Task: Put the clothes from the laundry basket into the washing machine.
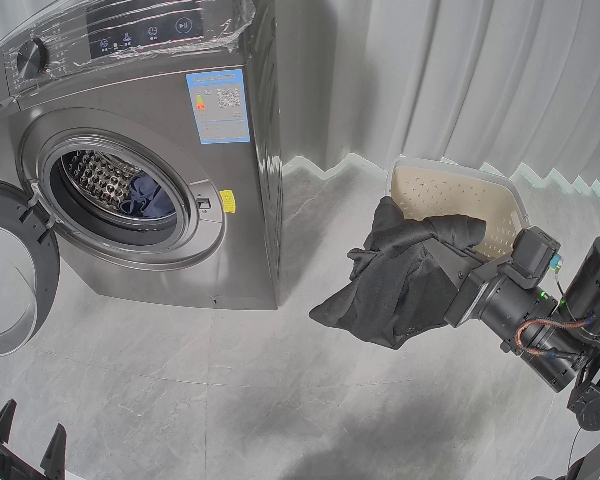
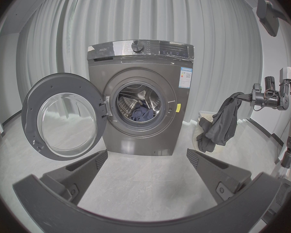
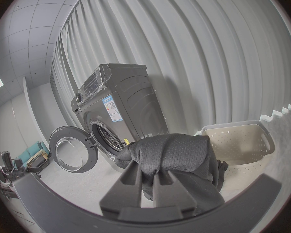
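Fingers [image 3: 127, 186] of the right gripper [image 3: 147, 173] are pinching a black mesh-knit garment [image 1: 393, 288], dangling beside the cream perforated laundry basket [image 1: 447, 171]. We are noting the left gripper [image 2: 145, 152] spread wide, empty, facing the grey front-loading washing machine [image 2: 135, 143], round door [image 2: 61, 117] open, blue cloth [image 2: 142, 114] inside.

Looked like a staged laundry mock-up in a lab or showroom, not a home. Washing machine [image 1: 147, 101] stood on a grey tile floor [image 1: 247, 381], plastic film [image 1: 167, 8] over its control panel. Floor-length pale curtains [image 1: 480, 68] behind it, laundry basket [image 1: 447, 198] beside it, grid ceiling panels [image 3: 26, 26] above, teal sofa [image 3: 35, 153] far beyond its open door.
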Motion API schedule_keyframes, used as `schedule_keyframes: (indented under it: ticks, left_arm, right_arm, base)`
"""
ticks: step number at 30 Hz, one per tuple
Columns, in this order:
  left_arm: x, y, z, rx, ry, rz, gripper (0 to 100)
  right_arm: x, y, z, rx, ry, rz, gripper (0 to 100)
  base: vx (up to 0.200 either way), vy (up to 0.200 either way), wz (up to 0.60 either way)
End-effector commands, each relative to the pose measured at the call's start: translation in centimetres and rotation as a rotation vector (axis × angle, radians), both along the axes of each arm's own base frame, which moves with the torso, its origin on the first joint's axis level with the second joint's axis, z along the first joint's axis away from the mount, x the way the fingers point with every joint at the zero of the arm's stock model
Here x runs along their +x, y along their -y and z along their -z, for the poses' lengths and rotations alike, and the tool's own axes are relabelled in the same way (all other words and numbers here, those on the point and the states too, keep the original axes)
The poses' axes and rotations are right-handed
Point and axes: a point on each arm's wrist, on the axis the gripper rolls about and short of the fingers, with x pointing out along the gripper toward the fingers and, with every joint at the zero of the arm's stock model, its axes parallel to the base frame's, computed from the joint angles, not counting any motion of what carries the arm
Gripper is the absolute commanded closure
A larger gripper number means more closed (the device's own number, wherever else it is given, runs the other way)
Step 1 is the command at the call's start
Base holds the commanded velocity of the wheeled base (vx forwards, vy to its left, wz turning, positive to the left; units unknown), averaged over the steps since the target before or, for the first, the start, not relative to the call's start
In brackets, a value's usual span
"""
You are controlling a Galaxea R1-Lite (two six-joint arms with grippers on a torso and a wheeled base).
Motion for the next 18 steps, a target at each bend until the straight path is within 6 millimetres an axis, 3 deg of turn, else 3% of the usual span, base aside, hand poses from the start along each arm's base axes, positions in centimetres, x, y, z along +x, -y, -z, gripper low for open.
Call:
schedule_keyframes:
  ticks: [1, 18]
  left_arm:
    - [-0.01, 0.0, 0.44, -0.001, 0.0, 0.0, 0]
    - [-0.01, 0.0, 0.44, -0.001, 0.0, 0.0, 0]
  right_arm:
    - [0.05, -0.07, 0.1, -0.002, -0.003, -0.001, 100]
    - [0.06, -0.08, 0.19, -0.007, -0.005, 0.0, 100]
  base:
    - [0.0, 0.2, 0.0]
    - [0.0, 0.2, 0.0]
